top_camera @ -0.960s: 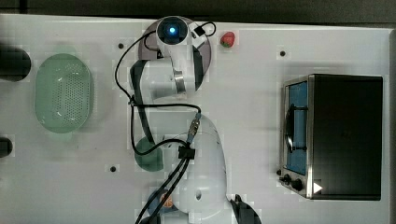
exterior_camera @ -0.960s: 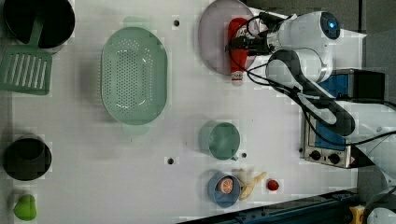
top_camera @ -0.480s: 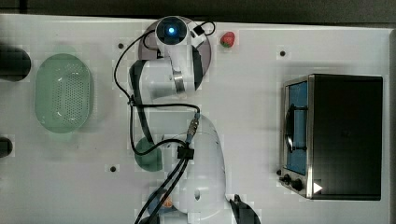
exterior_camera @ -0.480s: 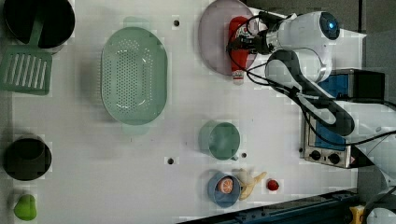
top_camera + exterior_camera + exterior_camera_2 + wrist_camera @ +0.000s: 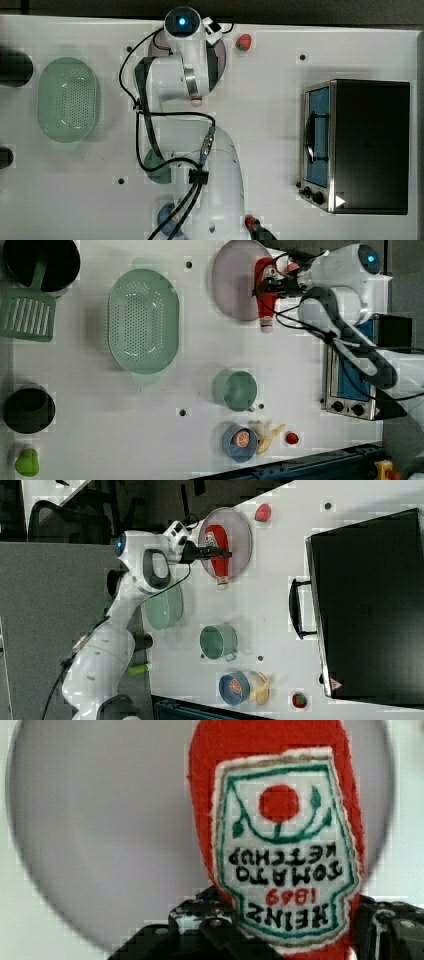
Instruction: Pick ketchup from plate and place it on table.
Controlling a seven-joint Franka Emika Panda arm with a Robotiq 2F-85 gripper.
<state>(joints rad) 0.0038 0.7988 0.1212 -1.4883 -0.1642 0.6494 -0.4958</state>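
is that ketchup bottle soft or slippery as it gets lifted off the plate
The ketchup looks like stitched felt, so probably soft, light and grippy rather than slippery. It may squash a little between the fingers. Held in the gripper, it seems unlikely to roll.

The ketchup [image 5: 280, 845] looks like soft red felt with a stitched cloth label; the plate [image 5: 110, 835] is matt and smooth; the bench [image 5: 200, 440] is plain white.
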